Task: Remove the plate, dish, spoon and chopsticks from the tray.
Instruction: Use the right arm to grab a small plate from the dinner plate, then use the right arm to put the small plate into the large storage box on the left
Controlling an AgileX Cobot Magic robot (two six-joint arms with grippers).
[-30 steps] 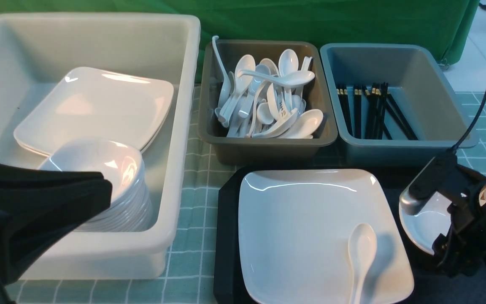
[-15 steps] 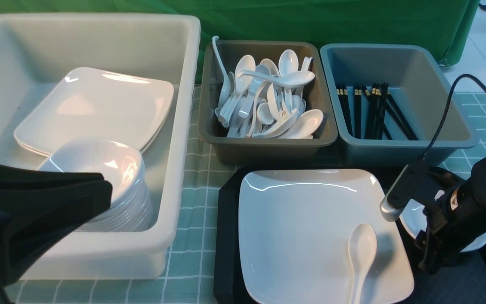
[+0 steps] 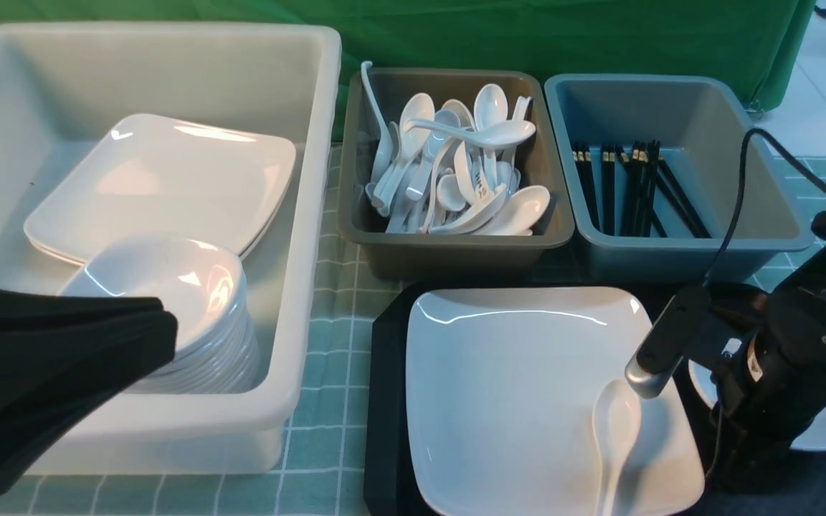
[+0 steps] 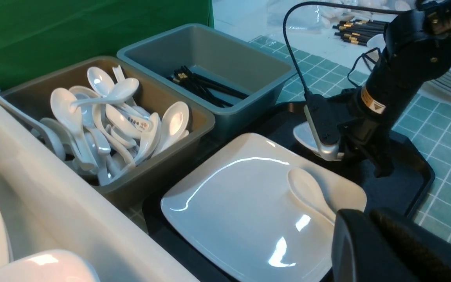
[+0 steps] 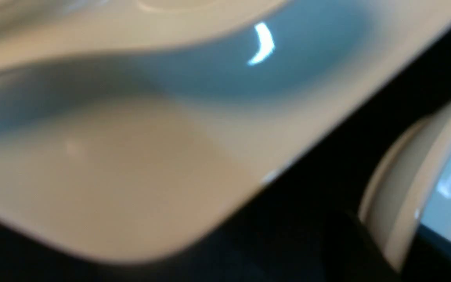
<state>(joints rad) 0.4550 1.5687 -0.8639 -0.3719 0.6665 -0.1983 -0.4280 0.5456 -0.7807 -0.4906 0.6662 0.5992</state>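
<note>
**Tray with dish, plate and spoon; right arm lowered at the dish**

The dish (image 3: 825, 430) sits at the right end of the tray (image 3: 384, 401). You see only slivers of it, because the right arm stands in front. The right gripper (image 4: 378, 166) reaches down at the dish's near side; you cannot tell whether its jaws grip the rim. That arm's wrist camera (image 3: 660, 344) hangs over the right edge of the plate (image 3: 520, 387), which fills the tray's left and middle. The spoon (image 3: 614, 430) lies on the plate's near right corner with its handle toward the robot.

The left gripper (image 3: 169, 333) is closed and empty in front of the white tub (image 3: 312, 215). That tub holds stacked square plates (image 3: 162, 179) and a stack of small dishes (image 3: 191, 287). Beyond the tray, the brown tub (image 3: 456, 247) is heaped with white spoons (image 3: 456, 172). The blue-grey tub (image 3: 671, 258) beside it holds the chopsticks (image 3: 635, 186). All of this rests on a green checked cloth (image 3: 327, 287).
</note>
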